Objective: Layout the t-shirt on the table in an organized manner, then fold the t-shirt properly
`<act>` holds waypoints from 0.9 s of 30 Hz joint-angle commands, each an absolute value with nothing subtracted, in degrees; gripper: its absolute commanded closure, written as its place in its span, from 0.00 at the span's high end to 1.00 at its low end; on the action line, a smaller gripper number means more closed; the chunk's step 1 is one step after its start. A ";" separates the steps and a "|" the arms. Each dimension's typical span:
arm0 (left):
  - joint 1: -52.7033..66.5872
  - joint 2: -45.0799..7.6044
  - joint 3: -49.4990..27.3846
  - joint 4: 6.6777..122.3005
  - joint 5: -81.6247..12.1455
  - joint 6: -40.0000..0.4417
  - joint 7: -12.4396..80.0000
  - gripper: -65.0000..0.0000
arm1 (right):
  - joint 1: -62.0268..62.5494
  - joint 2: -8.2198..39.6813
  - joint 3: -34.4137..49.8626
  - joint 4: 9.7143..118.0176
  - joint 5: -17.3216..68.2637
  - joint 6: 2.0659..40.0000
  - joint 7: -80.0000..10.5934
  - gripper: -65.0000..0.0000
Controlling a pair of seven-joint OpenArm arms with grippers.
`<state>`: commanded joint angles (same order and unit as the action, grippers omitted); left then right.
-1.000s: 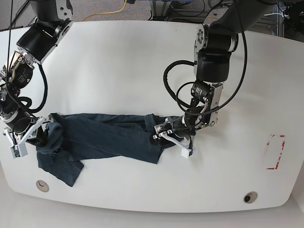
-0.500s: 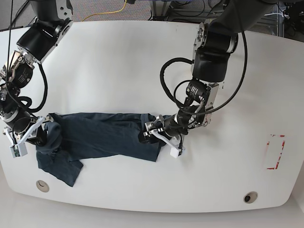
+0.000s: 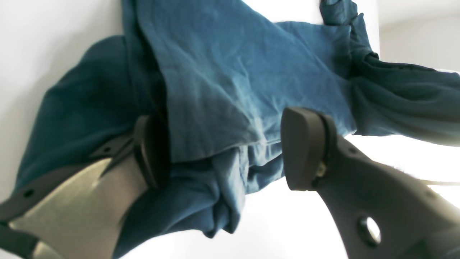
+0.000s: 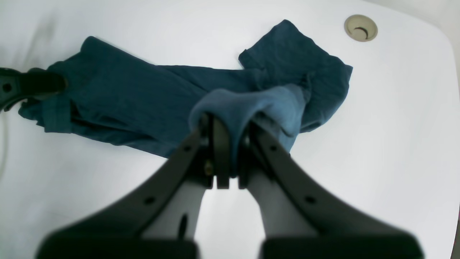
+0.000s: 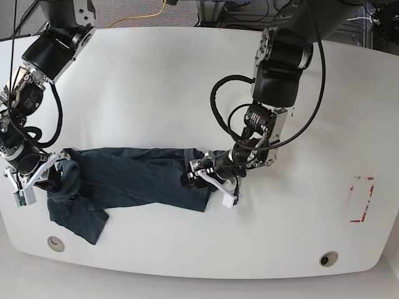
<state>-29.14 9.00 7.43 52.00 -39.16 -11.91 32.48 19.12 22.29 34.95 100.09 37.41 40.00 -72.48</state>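
The dark navy t-shirt [image 5: 137, 177] lies as a wrinkled band across the front left of the white table [image 5: 174, 93]. In the base view my left gripper [image 5: 196, 180] sits low over the shirt's right end. Its wrist view shows that gripper [image 3: 226, 151] open, with bunched t-shirt [image 3: 222, 72] fabric between the two dark fingers [image 3: 305, 147]. At the shirt's left end my right gripper [image 5: 57, 177] holds a raised fold. The right wrist view shows this gripper [image 4: 226, 144] shut on the t-shirt [image 4: 136, 97], a lump of cloth draped over its tips.
A red tape rectangle [image 5: 360, 199] marks the table at the right. Grommet holes sit near the front edge at left [image 5: 55, 243] and right [image 5: 328, 258]; one hole [image 4: 360, 27] shows beyond the shirt in the right wrist view. Cables lie behind the table.
My left gripper slid left over the shirt's right end, and that end bunched up and shortened leftward. The right arm kept its hold and stayed in place.
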 joint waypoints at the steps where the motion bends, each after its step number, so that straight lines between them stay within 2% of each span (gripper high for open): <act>1: -29.14 9.00 7.43 52.70 -39.16 -11.91 33.27 0.66 | 19.12 22.29 34.95 100.09 37.41 40.00 -72.48 0.00; 15: -29.14 9.00 7.25 52.88 -38.99 -11.82 35.03 0.66 | 19.12 22.20 34.95 100.09 37.41 40.00 -72.48 0.00; 27: -29.14 9.00 7.25 47.34 -39.16 -11.56 34.15 0.66 | 19.12 22.11 34.95 100.00 37.41 40.00 -72.48 0.00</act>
